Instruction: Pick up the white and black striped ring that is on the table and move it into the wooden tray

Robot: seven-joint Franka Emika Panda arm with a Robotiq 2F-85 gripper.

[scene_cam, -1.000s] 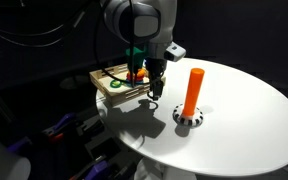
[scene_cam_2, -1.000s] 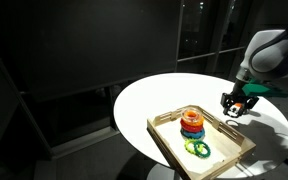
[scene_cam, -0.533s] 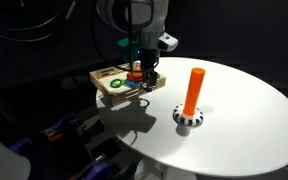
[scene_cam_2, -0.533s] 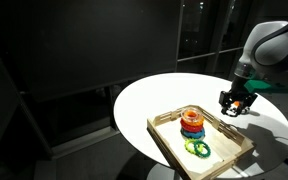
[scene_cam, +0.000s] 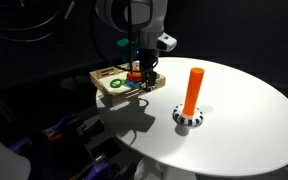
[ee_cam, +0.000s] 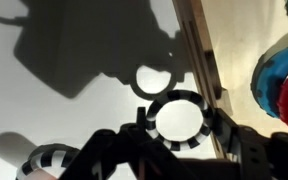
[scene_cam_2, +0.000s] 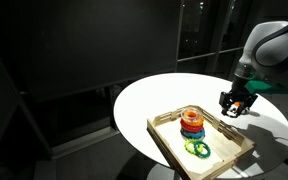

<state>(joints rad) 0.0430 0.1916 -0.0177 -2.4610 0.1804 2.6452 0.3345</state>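
Hanging in the air, the white and black striped ring (ee_cam: 179, 118) is pinched on both sides by the claw (ee_cam: 180, 128). It sits right beside the rim of the wooden tray (ee_cam: 201, 60), not inside yet. Its round shadow (ee_cam: 149, 80) falls on the white table (ee_cam: 84, 115). A second ago the claw was farther from the tray. It slid closer, then stopped, so I think the drop comes soon. No words or labels can be read.

— Where's your hand (scene_cam: 149, 88)?
— In an exterior view it hangs at the wooden tray (scene_cam: 98, 78), on the side facing the orange cylinder (scene_cam: 193, 88).
— And the cylinder?
— Upright on the table (scene_cam: 249, 125), apart from your hand, with a striped ring (scene_cam: 188, 117) round its foot.
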